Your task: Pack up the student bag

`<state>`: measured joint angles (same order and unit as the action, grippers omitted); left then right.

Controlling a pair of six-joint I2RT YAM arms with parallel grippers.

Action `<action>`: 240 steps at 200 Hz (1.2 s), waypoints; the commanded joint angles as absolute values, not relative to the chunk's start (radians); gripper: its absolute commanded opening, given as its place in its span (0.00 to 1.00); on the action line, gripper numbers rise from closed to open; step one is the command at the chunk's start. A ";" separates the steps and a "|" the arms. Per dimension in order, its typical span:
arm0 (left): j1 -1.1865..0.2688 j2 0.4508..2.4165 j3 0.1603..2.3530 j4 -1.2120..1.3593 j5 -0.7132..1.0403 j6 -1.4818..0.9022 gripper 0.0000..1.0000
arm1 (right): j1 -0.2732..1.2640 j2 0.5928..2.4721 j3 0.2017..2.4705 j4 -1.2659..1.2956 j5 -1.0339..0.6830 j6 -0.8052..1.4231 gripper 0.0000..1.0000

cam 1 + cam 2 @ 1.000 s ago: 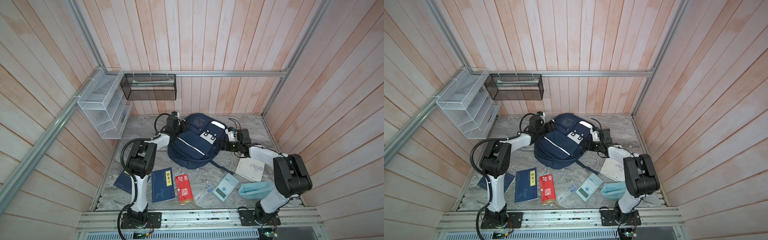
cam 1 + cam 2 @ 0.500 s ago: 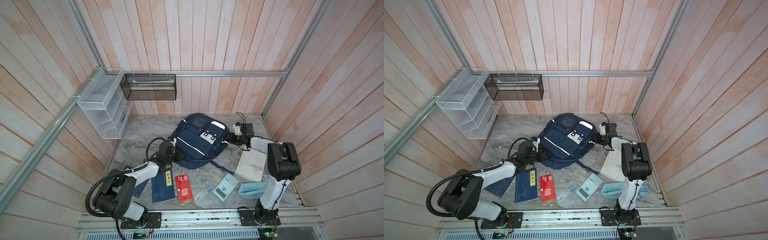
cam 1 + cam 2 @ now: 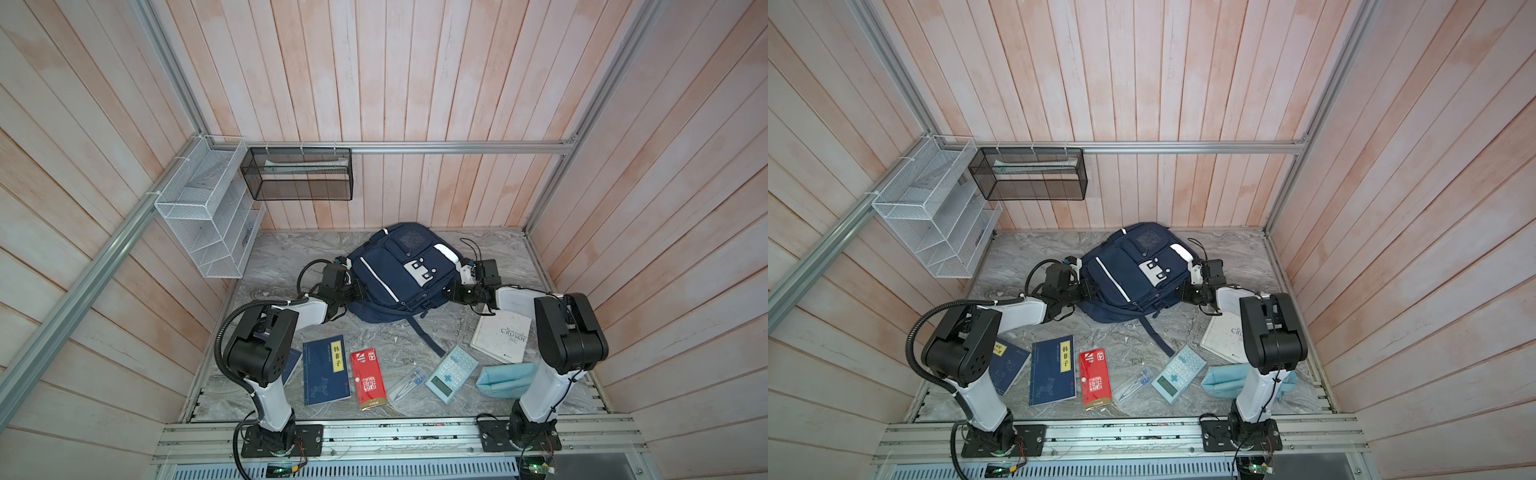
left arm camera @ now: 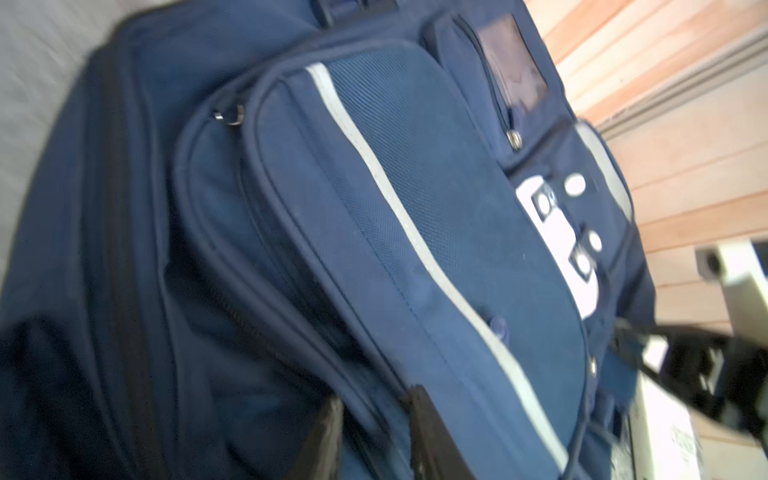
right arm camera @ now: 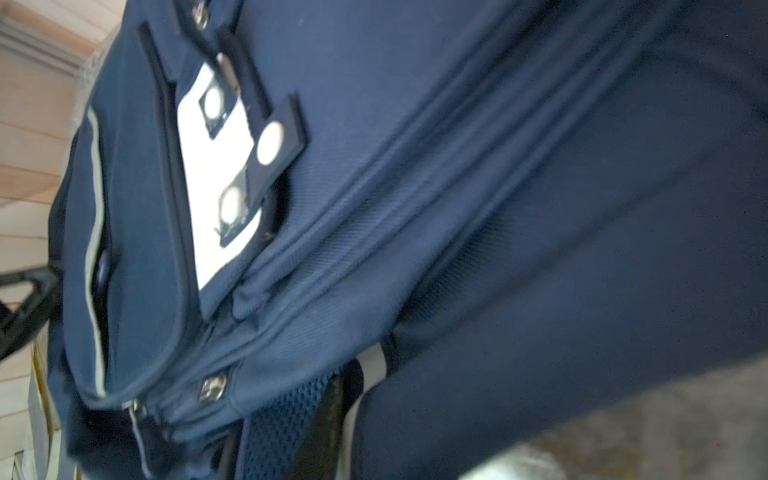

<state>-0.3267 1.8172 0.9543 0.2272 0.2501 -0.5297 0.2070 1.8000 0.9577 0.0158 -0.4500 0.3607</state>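
Observation:
The student bag [image 3: 399, 274] [image 3: 1129, 274], navy with white stripes and a white buttoned patch, lies front up at the back middle of the marble floor in both top views. My left gripper [image 3: 360, 290] [image 3: 1090, 292] presses into its lower left side. In the left wrist view the left gripper [image 4: 374, 419] is shut on a ridge of the bag's [image 4: 374, 232] fabric beside a front pocket. My right gripper [image 3: 451, 293] [image 3: 1182, 293] meets the lower right side. In the right wrist view the right gripper [image 5: 278, 436] pinches a blue mesh part of the bag [image 5: 498, 208].
In front of the bag lie a blue book [image 3: 324, 370], a red packet [image 3: 368, 378], a pen set [image 3: 407, 384], a calculator [image 3: 451, 374], a light-blue pouch [image 3: 505, 380] and a white book [image 3: 503, 336]. A white wire rack [image 3: 208, 224] and black mesh basket [image 3: 299, 178] hang on the walls.
The left gripper has shifted along the bag's side to its lower corner. Both grippers' jaws have narrowed and closed on the bag's fabric.

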 commanded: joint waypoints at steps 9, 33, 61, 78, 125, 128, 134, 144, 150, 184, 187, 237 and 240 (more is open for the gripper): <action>-0.284 1.867 1.074 0.186 0.249 -0.464 0.30 | 0.301 1.742 0.944 -0.078 -0.474 0.317 0.23; -0.251 1.854 1.110 0.172 0.247 -0.448 0.30 | 0.362 1.665 0.948 -0.141 -0.354 0.265 0.40; -0.221 1.791 1.112 0.153 0.257 -0.429 0.33 | 0.384 1.526 0.883 -0.094 -0.214 0.170 0.54; -0.215 1.712 1.060 0.158 0.266 -0.446 0.54 | 0.389 1.451 0.818 0.044 -0.225 0.070 0.58; -0.247 1.462 0.846 0.180 0.329 -0.508 1.00 | 0.468 1.464 0.807 0.099 -0.275 -0.573 0.64; -0.253 1.447 0.835 0.175 0.335 -0.507 1.00 | 0.472 1.474 0.812 0.084 -0.282 -0.607 0.64; -0.265 1.420 0.816 0.163 0.344 -0.505 1.00 | 0.478 1.494 0.826 0.061 -0.300 -0.671 0.63; -0.292 1.383 0.790 0.138 0.357 -0.498 1.00 | 0.481 1.526 0.858 0.022 -0.339 -0.720 0.62; -0.309 1.363 0.775 0.129 0.362 -0.496 1.00 | 0.483 1.544 0.879 0.004 -0.361 -0.728 0.61; -0.381 1.259 0.630 0.189 0.402 -0.550 0.93 | 0.522 1.642 0.936 -0.048 -0.355 -0.794 0.59; -0.383 1.253 0.617 0.200 0.410 -0.554 0.93 | 0.525 1.657 0.945 -0.057 -0.347 -0.808 0.59; -0.386 1.114 0.497 0.152 0.375 -0.528 0.92 | 0.531 1.808 1.030 -0.109 -0.294 -0.812 0.46; -0.386 1.108 0.491 0.152 0.377 -0.531 0.92 | 0.533 1.810 1.029 -0.106 -0.293 -0.814 0.45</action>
